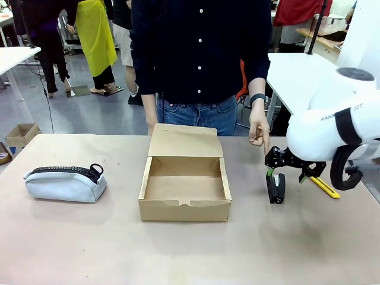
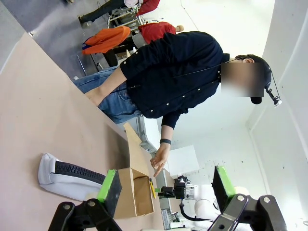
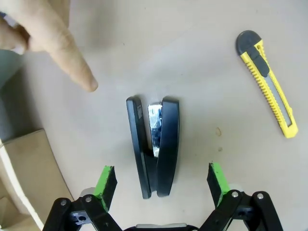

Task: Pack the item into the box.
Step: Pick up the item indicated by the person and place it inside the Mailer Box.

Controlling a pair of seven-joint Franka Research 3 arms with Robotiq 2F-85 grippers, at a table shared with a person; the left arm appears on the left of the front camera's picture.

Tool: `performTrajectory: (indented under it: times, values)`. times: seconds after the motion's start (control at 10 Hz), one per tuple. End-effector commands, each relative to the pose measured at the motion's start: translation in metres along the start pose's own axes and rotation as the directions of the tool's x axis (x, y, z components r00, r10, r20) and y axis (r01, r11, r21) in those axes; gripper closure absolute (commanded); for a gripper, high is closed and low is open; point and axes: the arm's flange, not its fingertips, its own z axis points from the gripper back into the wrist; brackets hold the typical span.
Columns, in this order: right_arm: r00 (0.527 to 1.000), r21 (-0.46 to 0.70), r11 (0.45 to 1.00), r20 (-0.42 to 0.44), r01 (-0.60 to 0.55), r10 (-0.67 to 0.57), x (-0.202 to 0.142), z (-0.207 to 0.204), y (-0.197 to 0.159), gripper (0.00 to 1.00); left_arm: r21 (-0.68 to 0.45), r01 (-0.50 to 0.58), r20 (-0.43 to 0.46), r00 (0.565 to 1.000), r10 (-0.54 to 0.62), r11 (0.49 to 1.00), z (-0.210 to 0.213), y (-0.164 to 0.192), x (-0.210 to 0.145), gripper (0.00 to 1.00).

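Right hand gaping, empty, poised over black stapler by right edge of counter; left hand open, idle; cardboard box empty; packing all pending.

Stapler: glossy black plastic w/ shiny metal strip. Box: matt brown cardboard. Pouch: prob. soft cloth. Worktop: smooth, matt.
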Motion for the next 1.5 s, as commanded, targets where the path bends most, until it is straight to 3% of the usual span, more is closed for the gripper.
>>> performTrajectory:
  times: [0.0, 0.8, 0.9, 1.0, 1.2, 1.4]
  values:
    - [0.999, -0.002, 0.999, 0.021, 0.04, -0.04, 0.006, -0.019, 0.009, 0.0, -0.024, 0.018, 0.016, 1.0, -0.018, 1.0, -0.001, -0.001, -0.002, 0.0]
    - [0.998, -0.049, 0.997, -0.009, 0.057, -0.057, 0.011, -0.041, 0.015, 0.0, -0.024, 0.018, 0.016, 1.0, -0.018, 1.0, -0.001, -0.001, -0.002, 0.0]
    - [0.999, -0.061, 0.997, -0.007, 0.051, -0.052, 0.011, -0.041, 0.014, 0.23, -0.024, 0.018, 0.016, 1.0, -0.018, 1.0, -0.001, -0.001, -0.002, 0.0]
    - [0.999, -0.077, 0.996, -0.009, 0.043, -0.044, 0.01, -0.041, 0.014, 0.6, -0.024, 0.018, 0.016, 1.0, -0.018, 1.0, -0.001, -0.001, -0.002, 0.0]
    - [0.999, -0.082, 0.996, -0.017, 0.043, -0.045, 0.01, -0.042, 0.015, 1.0, -0.024, 0.018, 0.016, 1.0, -0.018, 1.0, -0.001, -0.001, -0.002, 0.0]
    - [0.999, -0.098, 0.995, -0.025, 0.034, -0.037, 0.01, -0.044, 0.018, 1.0, -0.024, 0.018, 0.016, 1.0, -0.018, 1.0, -0.001, -0.001, -0.002, 0.0]
